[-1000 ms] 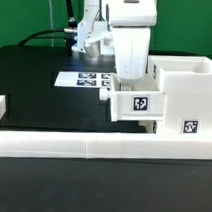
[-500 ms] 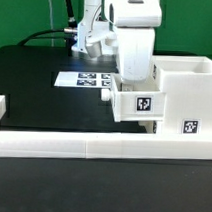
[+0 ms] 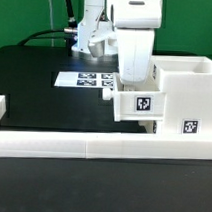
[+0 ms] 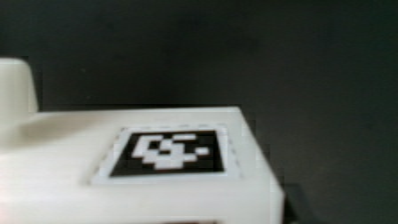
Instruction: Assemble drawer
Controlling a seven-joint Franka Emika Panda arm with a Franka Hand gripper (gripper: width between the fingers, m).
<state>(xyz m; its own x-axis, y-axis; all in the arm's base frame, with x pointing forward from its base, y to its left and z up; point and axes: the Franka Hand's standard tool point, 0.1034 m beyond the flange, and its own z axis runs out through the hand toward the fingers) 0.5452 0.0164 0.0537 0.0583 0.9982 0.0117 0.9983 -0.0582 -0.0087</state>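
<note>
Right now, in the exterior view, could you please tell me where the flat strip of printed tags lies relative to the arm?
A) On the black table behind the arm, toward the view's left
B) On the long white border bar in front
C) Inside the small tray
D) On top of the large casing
A: the marker board lies flat on the black table, behind the arm and the small tray, apart from the large casing.

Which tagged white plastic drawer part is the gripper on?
The small white plastic tray, tag facing the camera, jutting from the large white boxy casing toward the exterior view's left; the gripper's fingers reach down inside it.
</note>
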